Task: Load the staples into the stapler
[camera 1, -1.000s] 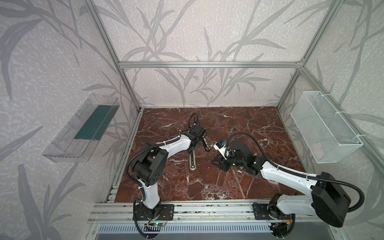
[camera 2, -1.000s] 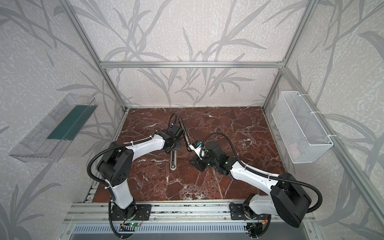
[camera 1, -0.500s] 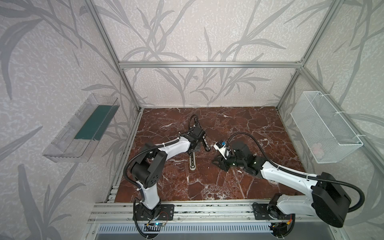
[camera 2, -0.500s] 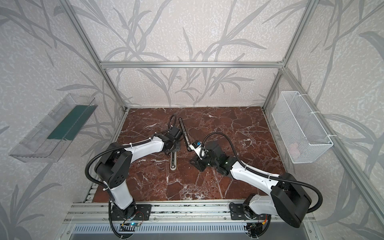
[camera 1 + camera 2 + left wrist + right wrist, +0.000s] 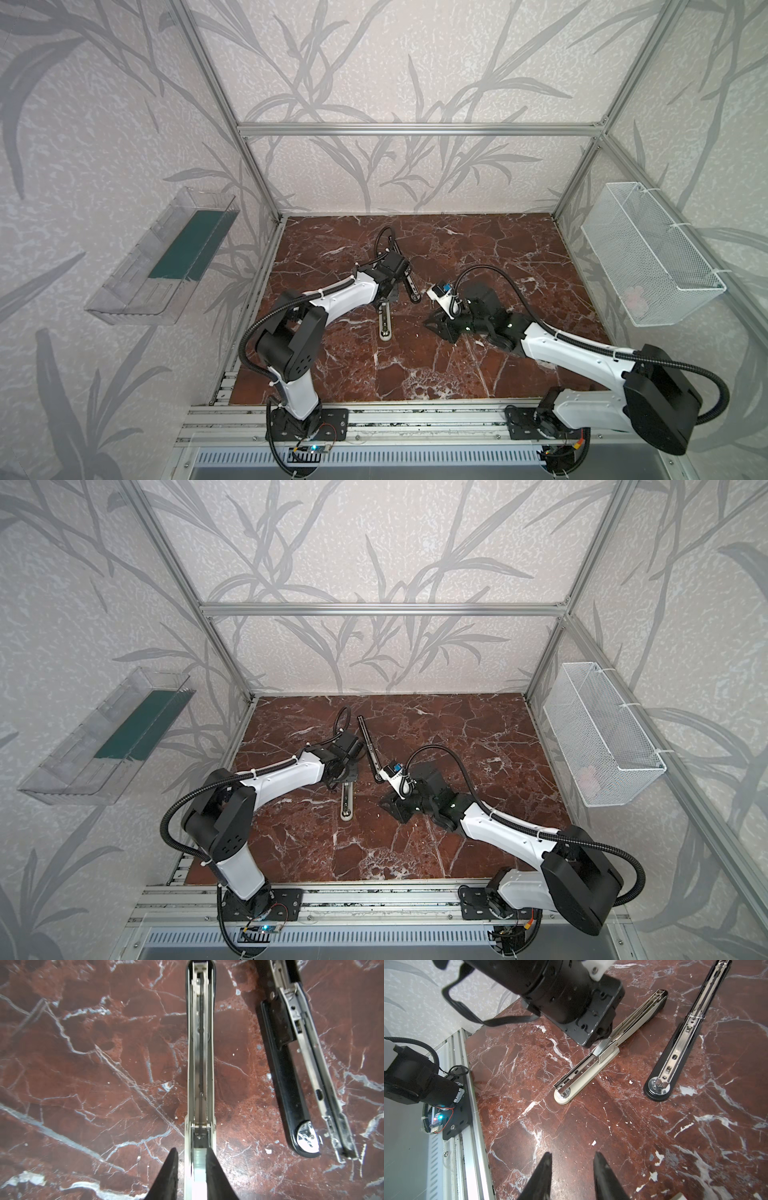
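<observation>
- Counter (image 5: 415, 374): red-brown marble with white veins.
- White stapler (image 5: 384, 326): lies flat, with its rounded end toward the front rail.
- Left pincer (image 5: 386, 300): low over the white stapler's middle.
- Black stapler (image 5: 411, 289): just beside, at an angle.
- Right pincer (image 5: 438, 328): well above the counter, apart from both staplers.
- Wire basket (image 5: 648, 257): white, on the right wall.
- Clear tray (image 5: 137, 286): on the left wall.
</observation>
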`<state>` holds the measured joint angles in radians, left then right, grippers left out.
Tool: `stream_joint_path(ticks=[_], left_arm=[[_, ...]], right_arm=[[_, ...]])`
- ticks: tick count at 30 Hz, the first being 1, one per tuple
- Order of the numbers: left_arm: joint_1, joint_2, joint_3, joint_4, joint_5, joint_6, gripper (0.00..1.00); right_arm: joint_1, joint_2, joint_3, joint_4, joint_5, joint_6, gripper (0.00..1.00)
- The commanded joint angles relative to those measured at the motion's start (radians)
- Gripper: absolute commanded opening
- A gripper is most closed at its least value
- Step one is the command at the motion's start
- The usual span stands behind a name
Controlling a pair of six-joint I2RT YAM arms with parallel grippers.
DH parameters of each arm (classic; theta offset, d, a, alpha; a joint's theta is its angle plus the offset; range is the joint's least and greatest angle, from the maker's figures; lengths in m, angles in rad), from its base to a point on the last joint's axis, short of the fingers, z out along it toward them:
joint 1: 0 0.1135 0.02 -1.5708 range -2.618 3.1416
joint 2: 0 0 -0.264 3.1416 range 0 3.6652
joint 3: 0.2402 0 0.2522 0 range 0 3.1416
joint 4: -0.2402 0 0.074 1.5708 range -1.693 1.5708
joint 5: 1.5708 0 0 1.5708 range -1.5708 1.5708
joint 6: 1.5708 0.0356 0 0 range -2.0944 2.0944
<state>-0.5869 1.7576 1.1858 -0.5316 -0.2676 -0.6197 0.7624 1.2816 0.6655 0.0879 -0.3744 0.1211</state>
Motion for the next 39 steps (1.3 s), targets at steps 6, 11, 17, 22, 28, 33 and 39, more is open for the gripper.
stream_joint_path(ticks=[6, 11, 17, 22, 28, 33, 39], left_arm=[[0.049, 0.056, 0.079, -0.04, 0.035, 0.023, 0.27], [0.077, 0.076, 0.09, -0.038, 0.072, 0.029, 0.27], [0.085, 0.101, 0.108, -0.034, 0.096, 0.049, 0.28], [0.088, 0.12, 0.118, -0.034, 0.103, 0.06, 0.28], [0.088, 0.125, 0.105, -0.037, 0.111, 0.049, 0.24], [0.087, 0.102, 0.072, -0.033, 0.134, 0.035, 0.2], [0.085, 0.093, 0.044, -0.033, 0.141, 0.032, 0.19]], right_arm=[[0.006, -0.015, 0.018, -0.013, -0.001, -0.011, 0.35], [0.007, -0.008, 0.02, -0.013, -0.001, -0.011, 0.37], [0.007, 0.001, 0.028, -0.009, -0.003, -0.009, 0.37], [0.007, 0.007, 0.034, -0.014, -0.001, -0.01, 0.37], [0.007, 0.012, 0.036, -0.014, 0.005, -0.011, 0.37], [0.007, 0.023, 0.04, -0.007, -0.002, -0.011, 0.37], [0.008, 0.026, 0.042, -0.007, -0.001, -0.009, 0.37]])
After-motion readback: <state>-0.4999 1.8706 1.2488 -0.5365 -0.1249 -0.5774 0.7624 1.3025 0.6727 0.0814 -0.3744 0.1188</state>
